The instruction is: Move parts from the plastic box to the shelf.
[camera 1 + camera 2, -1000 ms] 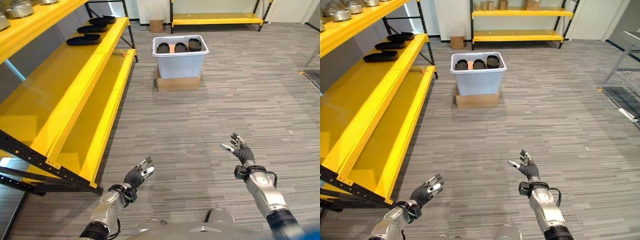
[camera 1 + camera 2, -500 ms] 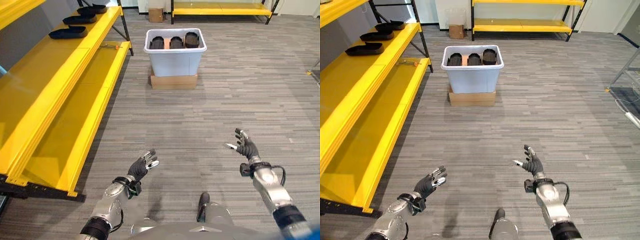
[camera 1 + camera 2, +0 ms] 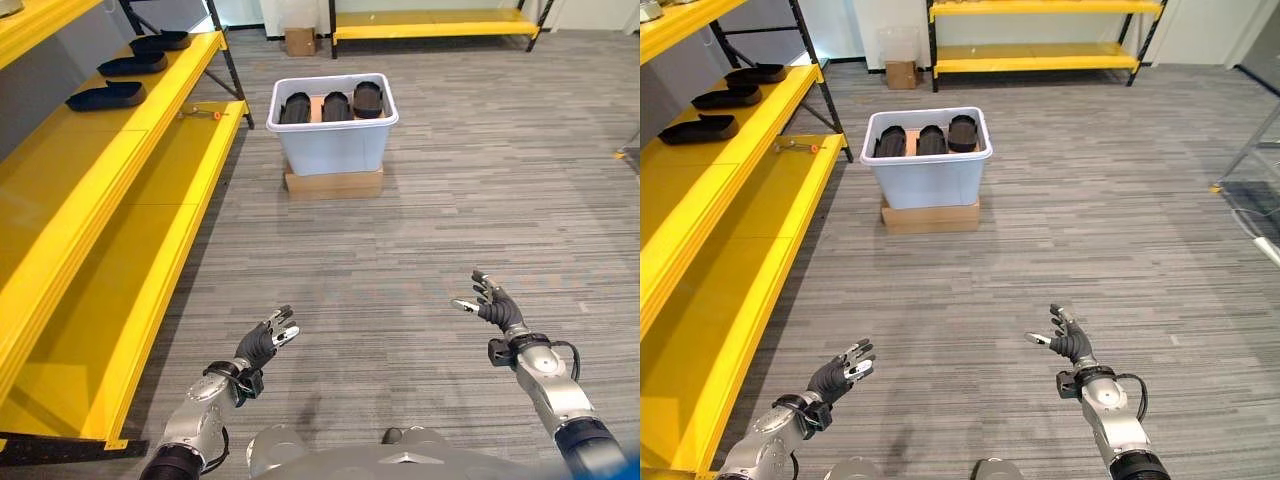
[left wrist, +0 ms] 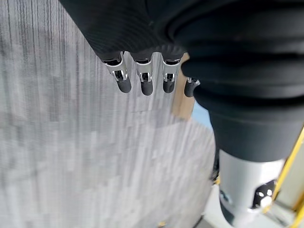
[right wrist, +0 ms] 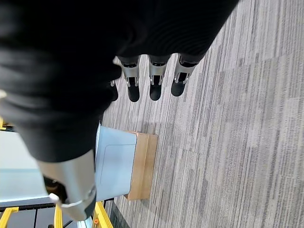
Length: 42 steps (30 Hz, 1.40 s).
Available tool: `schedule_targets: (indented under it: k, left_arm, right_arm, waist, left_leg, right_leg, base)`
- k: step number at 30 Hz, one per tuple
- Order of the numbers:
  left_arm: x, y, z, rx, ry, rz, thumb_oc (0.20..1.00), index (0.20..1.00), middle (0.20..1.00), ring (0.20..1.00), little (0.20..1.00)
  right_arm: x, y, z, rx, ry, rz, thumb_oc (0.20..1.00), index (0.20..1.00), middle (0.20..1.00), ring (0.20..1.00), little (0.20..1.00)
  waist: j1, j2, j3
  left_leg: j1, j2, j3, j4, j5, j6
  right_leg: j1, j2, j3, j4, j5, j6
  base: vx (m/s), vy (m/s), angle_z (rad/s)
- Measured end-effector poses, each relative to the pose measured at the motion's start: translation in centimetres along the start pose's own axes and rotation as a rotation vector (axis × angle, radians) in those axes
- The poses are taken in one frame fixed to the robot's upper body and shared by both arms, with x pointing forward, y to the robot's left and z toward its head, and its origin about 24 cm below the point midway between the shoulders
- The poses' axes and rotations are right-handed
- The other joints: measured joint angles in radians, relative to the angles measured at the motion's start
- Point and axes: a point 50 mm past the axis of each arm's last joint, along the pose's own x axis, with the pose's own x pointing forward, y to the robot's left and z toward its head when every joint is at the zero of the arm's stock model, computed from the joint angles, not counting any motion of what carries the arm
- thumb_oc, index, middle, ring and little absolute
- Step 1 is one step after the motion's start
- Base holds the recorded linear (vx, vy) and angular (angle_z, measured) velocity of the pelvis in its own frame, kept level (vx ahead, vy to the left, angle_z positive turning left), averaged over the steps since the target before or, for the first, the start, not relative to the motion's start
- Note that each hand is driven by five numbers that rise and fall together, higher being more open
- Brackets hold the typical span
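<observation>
A pale plastic box stands on a flat cardboard carton on the floor ahead, with three black parts upright inside it. More black parts lie on the yellow shelf along the left. My left hand hovers low at the near left, open and empty. At the near right my right hand is likewise open with nothing in it. Both hands are far short of the box. The right wrist view shows the box past the fingers.
Grey striped carpet runs between me and the box. A second yellow rack stands along the far wall, with a small cardboard carton beside it. A small orange-handled tool lies on the lower shelf board.
The camera has shifted, so the box and shelf sit a little differently in view. Both hands stay open and empty, held low in front much as before.
</observation>
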Motion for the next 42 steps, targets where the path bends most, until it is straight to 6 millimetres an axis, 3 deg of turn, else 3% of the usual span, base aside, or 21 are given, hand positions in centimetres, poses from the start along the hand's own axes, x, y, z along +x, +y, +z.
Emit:
schedule_targets:
  k: [2, 3, 6, 8, 9, 10, 11, 13, 14, 16, 18, 19, 22, 23, 26, 28, 30, 35, 37, 41, 42]
  left_arm:
    - [-0.9, -0.3, 0.0, -0.015, -0.027, -0.02, 1.0, 1.0, 1.0, 1.0, 1.0]
    - [-1.2, 0.1, 0.1, -0.001, -0.031, -0.011, 1.0, 1.0, 1.0, 1.0, 1.0]
    - [-1.0, 0.1, -0.1, -0.015, -0.035, 0.025, 1.0, 1.0, 1.0, 1.0, 1.0]
    - [-1.0, 0.2, -0.9, -0.04, -0.016, 0.045, 1.0, 1.0, 1.0, 1.0, 1.0]
    - [-1.4, -0.3, -2.3, -0.085, 0.001, 0.048, 1.0, 1.0, 1.0, 1.0, 1.0]
    - [-1.8, -0.6, -3.1, -0.112, -0.001, 0.052, 1.0, 1.0, 1.0, 1.0, 1.0]
    - [-1.8, 0.4, -2.1, -0.092, -0.025, 0.079, 1.0, 1.0, 1.0, 1.0, 1.0]
    - [-1.1, 2.6, 3.3, 0.011, -0.151, 0.109, 1.0, 1.0, 1.0, 1.0, 1.0]
    - [-0.9, 2.8, 4.2, 0.025, -0.173, 0.107, 1.0, 1.0, 1.0, 1.0, 1.0]
    - [-1.0, 2.8, 4.4, 0.043, -0.169, 0.091, 1.0, 1.0, 1.0, 1.0, 1.0]
    - [-2.3, 4.0, 3.9, 0.097, -0.12, 0.117, 1.0, 1.0, 1.0, 1.0, 1.0]
    - [-2.8, 4.4, 3.0, 0.11, -0.076, 0.129, 1.0, 1.0, 1.0, 1.0, 1.0]
    - [-3.8, 4.6, -0.1, 0.107, 0.041, 0.138, 1.0, 1.0, 1.0, 1.0, 1.0]
    - [-3.7, 4.5, -0.8, 0.103, 0.066, 0.131, 1.0, 1.0, 1.0, 1.0, 1.0]
    - [-3.3, 3.8, -1.3, 0.094, 0.067, 0.105, 1.0, 1.0, 1.0, 1.0, 1.0]
    - [-2.7, 3.1, -0.8, 0.114, 0.05, 0.074, 1.0, 1.0, 1.0, 1.0, 1.0]
    - [-2.3, 2.7, -0.6, 0.132, 0.054, 0.055, 1.0, 1.0, 1.0, 1.0, 1.0]
    - [-0.5, 1.3, -0.6, 0.169, 0.102, 0.003, 1.0, 1.0, 1.0, 1.0, 1.0]
    - [-0.7, 0.9, -2.0, 0.182, 0.16, -0.026, 1.0, 1.0, 1.0, 1.0, 1.0]
    - [-3.5, 1.4, -5.7, 0.18, 0.299, -0.012, 1.0, 1.0, 1.0, 1.0, 1.0]
    - [-4.1, 1.8, -6.2, 0.181, 0.326, 0.0, 1.0, 1.0, 1.0, 1.0, 1.0]
  right_arm:
    - [-0.6, 0.2, 0.1, 0.006, -0.018, 0.03, 1.0, 1.0, 1.0, 1.0, 1.0]
    - [-0.8, 0.6, 0.8, 0.017, -0.053, 0.062, 1.0, 1.0, 1.0, 1.0, 1.0]
    - [-1.5, 0.5, -0.7, 0.033, 0.009, 0.097, 1.0, 1.0, 1.0, 1.0, 1.0]
    - [-2.2, 0.4, -1.8, 0.008, 0.06, 0.135, 1.0, 1.0, 1.0, 1.0, 1.0]
    - [-3.1, -1.0, -2.5, -0.044, 0.097, 0.147, 1.0, 1.0, 1.0, 1.0, 1.0]
    - [-3.4, -2.4, -2.2, -0.098, 0.105, 0.139, 1.0, 1.0, 1.0, 1.0, 1.0]
    - [-2.7, -2.1, -1.9, -0.084, 0.094, 0.141, 1.0, 1.0, 1.0, 1.0, 1.0]
    - [-2.0, 1.2, -1.8, -0.024, 0.082, 0.25, 1.0, 1.0, 1.0, 1.0, 1.0]
    - [-1.8, 1.8, -1.6, -0.013, 0.07, 0.274, 1.0, 1.0, 1.0, 1.0, 1.0]
    - [-1.7, 2.3, -1.2, -0.014, 0.055, 0.299, 1.0, 1.0, 1.0, 1.0, 1.0]
    - [-1.5, 2.8, -0.9, 0.0, 0.038, 0.304, 1.0, 1.0, 1.0, 1.0, 1.0]
    - [-1.2, 2.4, -0.3, -0.004, 0.015, 0.29, 1.0, 1.0, 1.0, 1.0, 1.0]
    - [-1.1, 2.1, -0.3, 0.013, 0.021, 0.25, 1.0, 1.0, 1.0, 1.0, 1.0]
    - [-0.3, 3.1, 1.2, 0.02, -0.022, 0.261, 1.0, 1.0, 1.0, 1.0, 1.0]
    - [-0.4, 4.3, 1.4, 0.043, -0.04, 0.281, 1.0, 1.0, 1.0, 1.0, 1.0]
    - [-0.8, 4.2, 0.9, 0.037, -0.025, 0.281, 1.0, 1.0, 1.0, 1.0, 1.0]
    - [-1.3, 3.8, 0.1, 0.032, 0.0, 0.276, 1.0, 1.0, 1.0, 1.0, 1.0]
    - [-1.5, 3.5, -1.3, 0.0, 0.045, 0.263, 1.0, 1.0, 1.0, 1.0, 1.0]
    - [-1.6, 3.5, -1.9, -0.014, 0.063, 0.259, 1.0, 1.0, 1.0, 1.0, 1.0]
    - [-2.0, 3.2, -3.0, -0.011, 0.097, 0.242, 1.0, 1.0, 1.0, 1.0, 1.0]
    - [-2.3, 3.0, -3.3, -0.014, 0.098, 0.234, 1.0, 1.0, 1.0, 1.0, 1.0]
  waist:
    - [-0.001, 0.048, 0.0]
    - [0.016, 0.043, -0.002]
    - [0.033, 0.059, 0.036]
    - [0.046, 0.04, 0.058]
    - [0.028, 0.069, 0.049]
    - [0.029, 0.153, 0.019]
    - [0.035, 0.149, 0.039]
    - [0.052, 0.068, 0.085]
    - [0.054, 0.062, 0.087]
    - [0.073, 0.061, 0.086]
    - [0.1, -0.014, 0.053]
    - [0.114, -0.042, 0.041]
    - [0.125, -0.056, 0.001]
    - [0.126, -0.047, -0.007]
    - [0.121, -0.028, -0.021]
    - [0.094, 0.0, -0.015]
    - [0.075, 0.007, -0.01]
    - [0.041, -0.013, -0.003]
    - [0.039, -0.019, 0.01]
    - [0.056, -0.044, 0.024]
    - [0.07, -0.068, 0.018]
  left_leg:
    - [-0.03, -0.004, -0.013, -0.165, 0.128, -0.003]
    - [-0.081, 0.025, -0.063, -0.166, 0.168, -0.059]
    - [-0.186, 0.139, -0.173, -0.207, 0.248, -0.148]
    - [-0.232, 0.185, -0.191, -0.159, 0.252, -0.142]
    - [-0.215, 0.184, -0.18, -0.08, 0.207, -0.118]
    - [-0.167, 0.179, -0.178, -0.122, 0.137, -0.097]
    - [-0.152, 0.139, -0.191, -0.119, 0.276, -0.103]
    - [-0.145, 0.055, -0.156, -0.079, 0.226, -0.049]
    - [-0.14, 0.041, -0.167, -0.075, 0.206, -0.03]
    - [-0.112, 0.029, -0.196, -0.116, 0.196, -0.027]
    - [-0.111, -0.005, -0.153, -0.139, 0.188, -0.025]
    - [-0.153, -0.022, -0.14, -0.031, 0.157, 0.006]
    - [-0.156, -0.07, -0.133, 0.059, 0.039, 0.042]
    - [-0.075, -0.114, -0.136, -0.06, 0.056, 0.051]
    - [0.003, -0.171, -0.135, -0.183, 0.087, 0.067]
    - [0.045, -0.169, -0.134, -0.252, 0.108, 0.065]
    - [0.072, -0.174, -0.124, -0.271, 0.109, 0.06]
    - [0.088, -0.19, -0.165, -0.237, 0.046, 0.045]
    - [0.085, -0.164, -0.181, -0.199, 0.017, 0.029]
    - [0.118, -0.065, -0.22, -0.138, -0.037, -0.06]
    - [0.116, -0.051, -0.236, -0.114, -0.056, -0.09]
  right_leg:
    - [0.031, 0.027, 0.008, 0.024, -0.038, 0.004]
    - [0.056, 0.034, 0.052, -0.033, -0.092, 0.008]
    - [0.054, 0.01, 0.118, -0.051, -0.078, 0.008]
    - [0.072, -0.068, 0.153, -0.051, -0.057, 0.046]
    - [0.091, -0.129, 0.131, -0.023, -0.041, 0.088]
    - [0.09, -0.129, 0.127, -0.022, -0.022, 0.128]
    - [0.084, -0.182, 0.135, 0.001, -0.022, 0.156]
    - [0.103, -0.225, 0.107, 0.036, 0.022, 0.144]
    - [0.106, -0.231, 0.121, 0.054, 0.084, 0.164]
    - [0.056, -0.187, 0.16, 0.175, -0.007, 0.187]
    - [-0.007, -0.081, 0.129, 0.127, -0.115, 0.072]
    - [0.033, -0.103, 0.123, 0.063, -0.172, 0.123]
    - [0.108, -0.135, 0.114, 0.008, -0.162, 0.106]
    - [-0.035, -0.181, 0.2, 0.324, -0.054, 0.257]
    - [-0.201, -0.182, 0.295, 0.601, 0.062, 0.258]
    - [-0.301, -0.141, 0.228, 0.499, -0.012, 0.222]
    - [-0.299, -0.146, 0.143, 0.221, 0.01, 0.195]
    - [-0.312, -0.231, 0.171, -0.239, 0.299, 0.239]
    - [-0.315, -0.257, 0.171, -0.296, 0.34, 0.224]
    - [-0.218, -0.182, 0.133, -0.231, 0.32, 0.213]
    - [-0.183, -0.162, 0.136, -0.235, 0.33, 0.161]
  base:
    - [0.25, 0.246, -0.11]
    - [0.26, 0.264, -0.55]
    - [0.24, 0.3, -0.62]
    - [0.12, 0.295, -0.79]
    - [0.25, 0.402, -0.9]
    - [0.32, 0.389, -1.14]
    - [0.4, 0.419, -0.75]
    - [0.46, 0.445, 0.15]
    - [0.39, 0.379, 0.56]
    - [0.25, 0.264, 0.58]
    - [0.25, 0.269, 0.38]
    - [0.28, 0.316, 0.19]
    - [0.25, 0.355, 0.19]
    - [0.18, 0.302, 0.29]
    - [0.12, 0.061, -0.12]
    - [0.2, -0.135, -0.09]
    - [0.17, -0.165, 0.0]
    - [0.25, -0.256, 0.14]
    - [0.34, -0.301, 0.24]
    - [0.42, -0.341, 0.23]
    - [0.51, -0.329, 0.29]
